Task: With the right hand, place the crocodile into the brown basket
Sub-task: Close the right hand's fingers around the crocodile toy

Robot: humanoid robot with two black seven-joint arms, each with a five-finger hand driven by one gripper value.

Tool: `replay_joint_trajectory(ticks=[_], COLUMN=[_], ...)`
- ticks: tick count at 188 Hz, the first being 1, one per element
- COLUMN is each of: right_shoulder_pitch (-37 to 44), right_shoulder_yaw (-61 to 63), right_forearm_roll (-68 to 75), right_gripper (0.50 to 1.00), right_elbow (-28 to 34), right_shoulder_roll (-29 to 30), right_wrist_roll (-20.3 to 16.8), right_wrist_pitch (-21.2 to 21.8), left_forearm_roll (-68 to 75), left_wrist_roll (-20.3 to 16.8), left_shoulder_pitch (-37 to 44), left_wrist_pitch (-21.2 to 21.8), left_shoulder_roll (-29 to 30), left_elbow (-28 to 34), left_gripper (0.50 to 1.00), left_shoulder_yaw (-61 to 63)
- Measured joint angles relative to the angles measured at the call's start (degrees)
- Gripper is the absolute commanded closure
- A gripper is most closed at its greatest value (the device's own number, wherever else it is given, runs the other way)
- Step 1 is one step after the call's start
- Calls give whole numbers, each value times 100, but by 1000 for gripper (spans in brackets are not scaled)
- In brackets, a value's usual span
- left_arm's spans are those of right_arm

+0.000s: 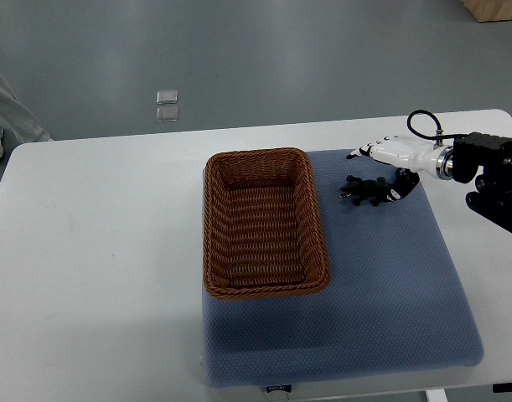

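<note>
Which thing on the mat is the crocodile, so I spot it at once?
Start at the blue-grey padded mat on the white table. On it, right of the brown woven wicker basket, lies the small dark toy crocodile, just below the white right hand. It is the only loose, dark, long-bodied item there.

Small dark crocodile (365, 190) lying flat, just right of rectangular brown wicker basket (260, 155), not touching
</note>
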Motion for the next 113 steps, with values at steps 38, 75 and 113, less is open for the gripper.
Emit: replay_joint_trajectory(ticks=[38, 75, 113], right_shoulder_pitch=[-1, 0, 10], right_shoulder_yaw=[-30, -156, -168], right_forearm_roll=[-13, -29, -77], right_gripper=[642, 789, 867], right_elbow=[-1, -1, -1], right_shoulder_roll=[3, 3, 3], right_wrist_roll=[-1, 2, 12], right_wrist_pitch=[9, -4, -8], left_forearm_roll=[0, 0, 0], left_wrist_roll=[0, 0, 0], left_shoulder_pitch=[0, 2, 0], left_wrist_pitch=[0, 0, 0], left_shoulder_roll=[0, 0, 0], left_elbow=[0, 0, 0], left_gripper=[500, 500, 500], left_shoulder_yaw=[0, 0, 1])
